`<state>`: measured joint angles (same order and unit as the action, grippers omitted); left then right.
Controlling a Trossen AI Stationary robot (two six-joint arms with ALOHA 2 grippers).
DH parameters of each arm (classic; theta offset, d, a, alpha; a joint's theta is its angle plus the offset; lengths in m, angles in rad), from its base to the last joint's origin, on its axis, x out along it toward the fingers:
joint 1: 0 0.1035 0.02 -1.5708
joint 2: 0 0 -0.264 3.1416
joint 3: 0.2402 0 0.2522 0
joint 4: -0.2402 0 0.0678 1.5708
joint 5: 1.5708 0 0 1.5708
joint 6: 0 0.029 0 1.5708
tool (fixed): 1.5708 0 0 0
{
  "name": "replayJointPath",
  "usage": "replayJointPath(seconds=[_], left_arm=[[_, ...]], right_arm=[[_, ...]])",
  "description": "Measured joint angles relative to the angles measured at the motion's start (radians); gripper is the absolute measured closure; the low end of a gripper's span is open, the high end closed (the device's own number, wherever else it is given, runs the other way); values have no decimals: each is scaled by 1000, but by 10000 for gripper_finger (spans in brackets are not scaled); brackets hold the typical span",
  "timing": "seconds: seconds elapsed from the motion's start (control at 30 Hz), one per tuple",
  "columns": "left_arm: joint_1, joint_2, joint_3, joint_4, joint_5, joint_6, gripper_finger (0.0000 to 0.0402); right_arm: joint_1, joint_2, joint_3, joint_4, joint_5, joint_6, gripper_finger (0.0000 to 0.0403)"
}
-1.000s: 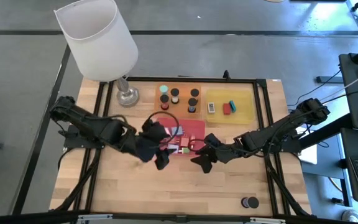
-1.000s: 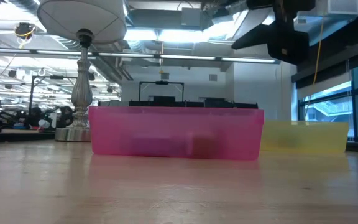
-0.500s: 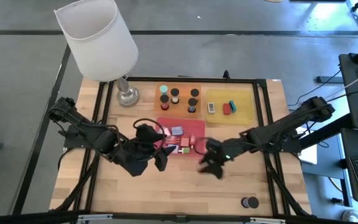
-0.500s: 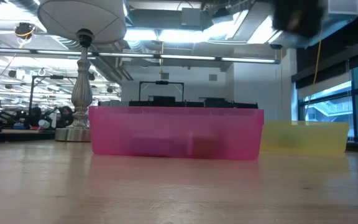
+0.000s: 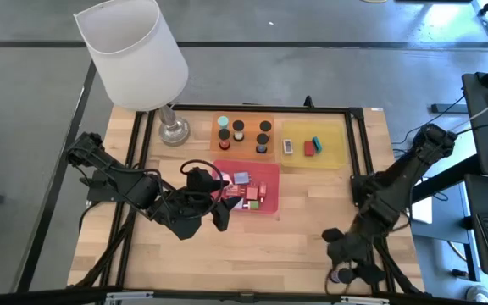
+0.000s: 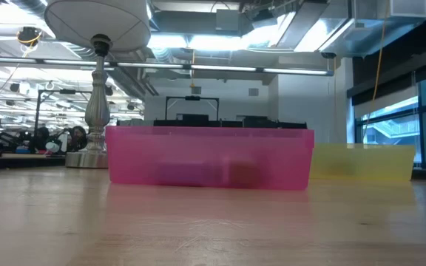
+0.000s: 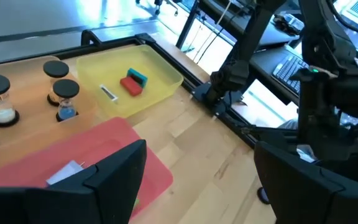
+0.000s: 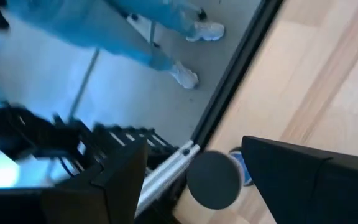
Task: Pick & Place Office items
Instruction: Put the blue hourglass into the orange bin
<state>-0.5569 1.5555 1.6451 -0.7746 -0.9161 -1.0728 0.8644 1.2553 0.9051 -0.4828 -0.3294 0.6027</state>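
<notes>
Left tool (image 7: pixel 197 180) over the near left edge of the red tray (image 5: pixel 269 174), fingers spread wide, nothing between them. Right tool (image 8: pixel 197 186) at the near right corner of the worktop (image 5: pixel 252 246), directly above a lone black cylinder (image 8: pixel 214 179); fingers part open well clear of it, no grip; no contact. In the red tray, a lavender-blue block (image 5: pixel 241 177) and a small cluster of red and green pieces (image 5: pixel 252 196). Behind it, in the orange tray (image 5: pixel 227 135), several short black cylinders (image 5: pixel 263 127) standing upright. Beside that, in the yellow tray (image 5: pixel 333 152), a flat white rectangle (image 5: pixel 287 146), a red block (image 5: pixel 309 147) and a teal piece (image 5: pixel 318 142) close together. White-shaded lamp (image 5: pixel 134 51) at the far left corner.
</notes>
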Motion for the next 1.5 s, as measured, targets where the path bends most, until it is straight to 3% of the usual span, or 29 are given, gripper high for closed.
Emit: replayJointPath(seconds=[0.4, 0.73, 0.93, 1.1, 1.3, 1.5], left_arm=[[3, 0, 0, -7, -10, 2, 107], [3, 0, 0, -7, -36, 2, 107], [4, 0, 0, -6, -36, -5, 107], [4, 0, 0, -7, -38, -6, 107], [4, 0, 0, -7, -63, 3, 107], [4, 0, 0, -7, -62, 2, 107]], right_arm=[[140, 49, 0, -4, 229, -344, 138], [164, 51, 0, 78, 185, -323, 138], [156, 51, 0, 95, 259, -292, 136], [158, 51, 0, 71, 274, -198, 104], [176, 51, 0, 11, 397, -291, 51], [203, 51, 0, -5, 391, -297, 45]])
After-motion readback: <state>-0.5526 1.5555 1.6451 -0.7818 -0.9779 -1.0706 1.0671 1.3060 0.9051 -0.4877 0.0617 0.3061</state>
